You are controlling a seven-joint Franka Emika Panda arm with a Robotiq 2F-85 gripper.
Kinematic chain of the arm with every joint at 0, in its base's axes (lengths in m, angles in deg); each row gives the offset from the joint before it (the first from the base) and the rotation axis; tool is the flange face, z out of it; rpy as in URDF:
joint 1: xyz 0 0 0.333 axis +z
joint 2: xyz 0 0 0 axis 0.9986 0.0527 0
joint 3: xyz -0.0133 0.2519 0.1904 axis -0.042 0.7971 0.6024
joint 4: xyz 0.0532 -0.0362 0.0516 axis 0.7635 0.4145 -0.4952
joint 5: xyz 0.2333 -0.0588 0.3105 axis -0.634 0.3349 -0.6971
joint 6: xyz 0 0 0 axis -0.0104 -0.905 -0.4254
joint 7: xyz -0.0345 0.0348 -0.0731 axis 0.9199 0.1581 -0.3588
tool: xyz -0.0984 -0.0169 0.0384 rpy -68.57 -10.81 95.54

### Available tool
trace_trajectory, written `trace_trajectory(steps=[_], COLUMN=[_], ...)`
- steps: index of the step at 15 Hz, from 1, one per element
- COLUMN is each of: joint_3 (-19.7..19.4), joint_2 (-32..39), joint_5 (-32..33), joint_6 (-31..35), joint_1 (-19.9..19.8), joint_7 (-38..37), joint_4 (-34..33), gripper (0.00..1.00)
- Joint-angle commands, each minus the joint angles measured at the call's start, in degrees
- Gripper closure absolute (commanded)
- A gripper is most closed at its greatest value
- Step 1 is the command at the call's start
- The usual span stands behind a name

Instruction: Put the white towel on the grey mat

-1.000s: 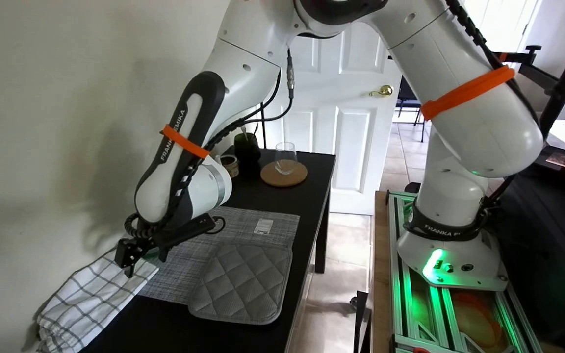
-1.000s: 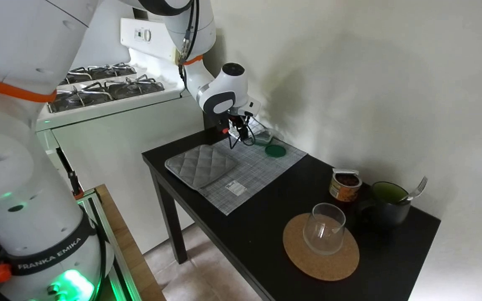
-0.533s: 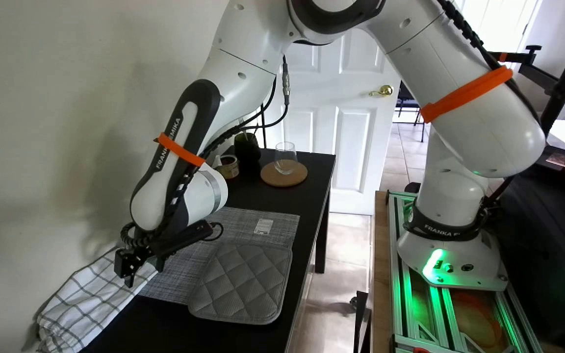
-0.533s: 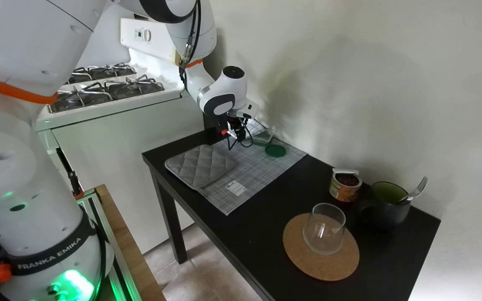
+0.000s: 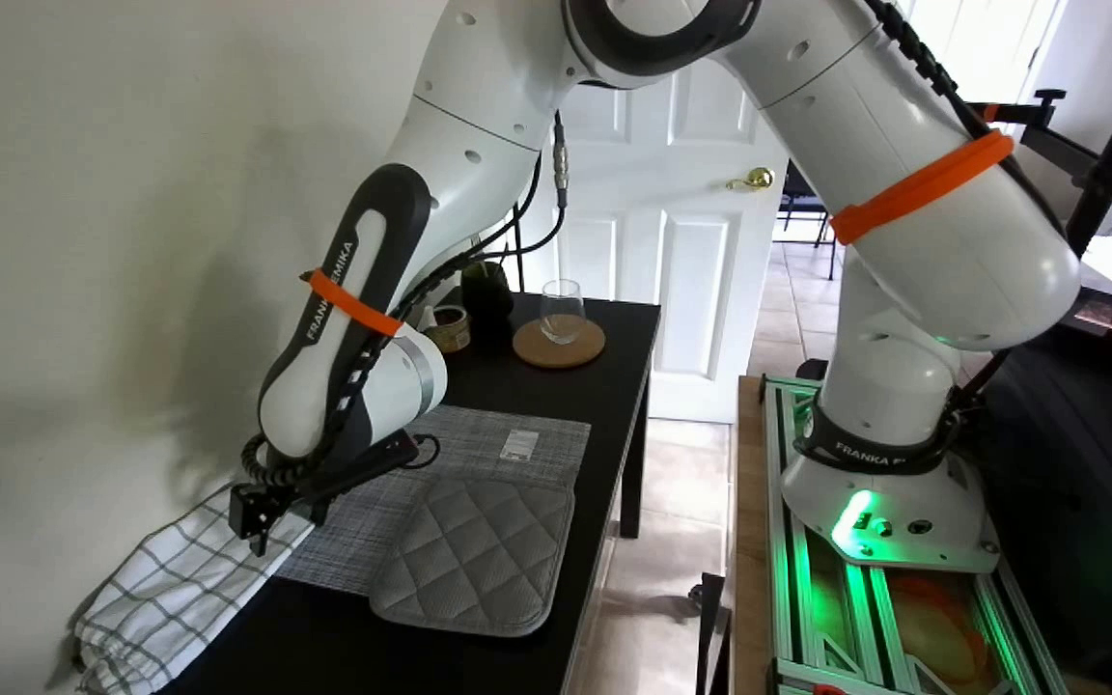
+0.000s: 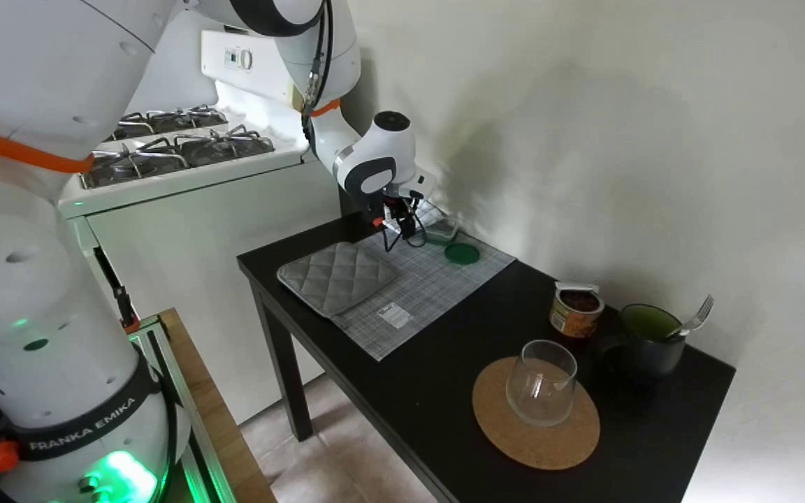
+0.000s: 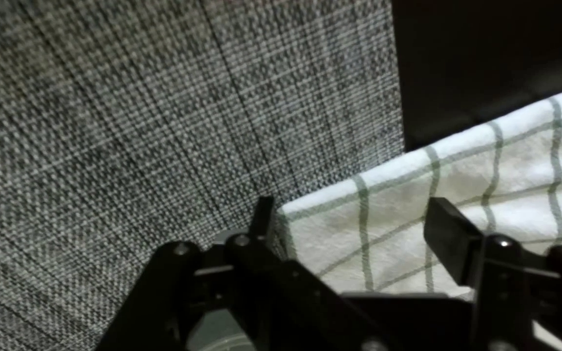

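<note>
Green-lined mug (image 6: 650, 351) holds a fork (image 6: 697, 316); the claw (image 7: 351, 209) gapes over the white towel (image 7: 515, 195).

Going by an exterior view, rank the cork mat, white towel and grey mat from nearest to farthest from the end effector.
1. White towel: lower left, running up to the end effector.
2. Grey mat: lower middle of the picture, right of it.
3. Cork mat: well back, under the clear glass.
</note>
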Motion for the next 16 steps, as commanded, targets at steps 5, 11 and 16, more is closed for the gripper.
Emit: trace_trajectory(steps=[5,11,16], joint_3=[0.10,0.29,0.08], joint_2=[2.77,3.94,1.13], joint_5=[1.09,1.47,2.74], joint_6=[3.13,2.78,1.39], joint_1=[0.55,0.57,0.42], joint_7=[-0.87,-0.96,-0.40], joint_4=[-2.21,-3.12,-1.52], gripper=[0.49,0.98,0.99])
